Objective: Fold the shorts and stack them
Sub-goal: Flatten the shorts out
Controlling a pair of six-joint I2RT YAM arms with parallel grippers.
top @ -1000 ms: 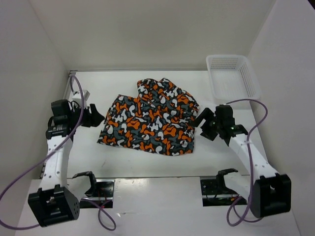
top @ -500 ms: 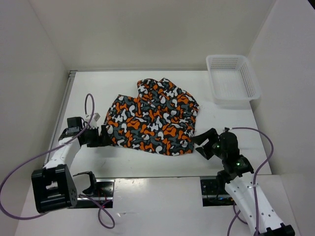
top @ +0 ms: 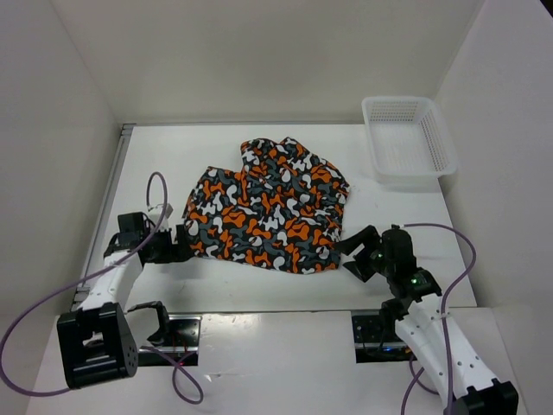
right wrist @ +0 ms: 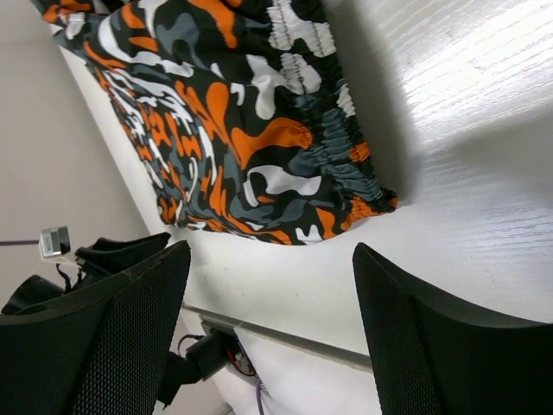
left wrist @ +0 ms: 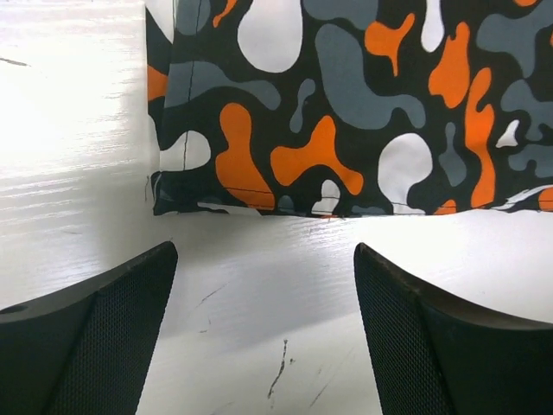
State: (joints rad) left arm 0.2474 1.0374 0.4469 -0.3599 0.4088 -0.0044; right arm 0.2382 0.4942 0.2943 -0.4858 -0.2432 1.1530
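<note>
The camouflage shorts (top: 268, 207) lie spread and rumpled in the middle of the white table. My left gripper (top: 180, 245) is open and empty, low on the table just left of the shorts' near left corner; the left wrist view shows that hem corner (left wrist: 259, 164) a short way ahead of the fingers (left wrist: 95, 337). My right gripper (top: 356, 253) is open and empty, just right of the shorts' near right corner; the right wrist view shows the gathered waistband corner (right wrist: 346, 186) ahead of the fingers (right wrist: 432, 346).
A white plastic mesh basket (top: 408, 138) stands at the back right corner. The table's near edge (top: 259, 311) runs just behind both grippers. White walls enclose the table on the left, back and right.
Both arms swung down from beside the shorts' middle to its near corners. In the last half second the left gripper closed in slightly on the left corner; the right barely moved.
</note>
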